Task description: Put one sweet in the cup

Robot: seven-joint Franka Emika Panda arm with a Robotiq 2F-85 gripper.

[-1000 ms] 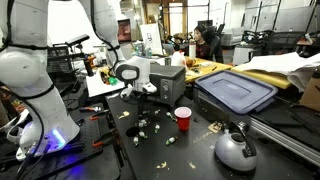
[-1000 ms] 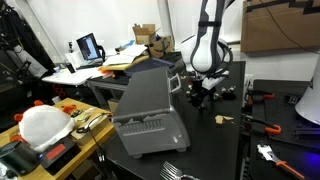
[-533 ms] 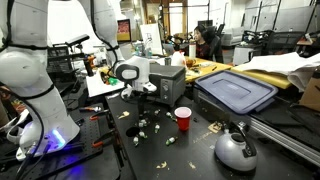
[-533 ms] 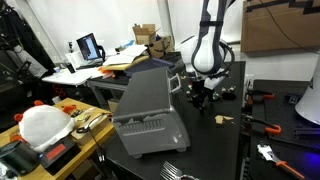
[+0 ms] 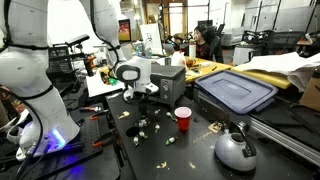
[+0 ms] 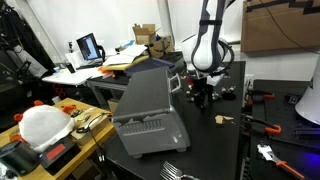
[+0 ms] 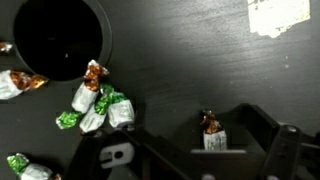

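Sweets (image 7: pixel 95 105) lie loose on the table (image 7: pixel 200 60); we hang the gripper (image 7: pixel 195 150), jaws wide, over a lone sweet (image 7: pixel 210 135), likely because it sits apart from the clump. The cup (image 5: pixel 183 118) stands near.

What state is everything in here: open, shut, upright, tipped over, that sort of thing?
Tool: open, holding nothing.
Cup: upright on the table; inside not visible.
Sweets: wrapped, scattered loose on the table.
Kettle: upright.
Bin: lid on.
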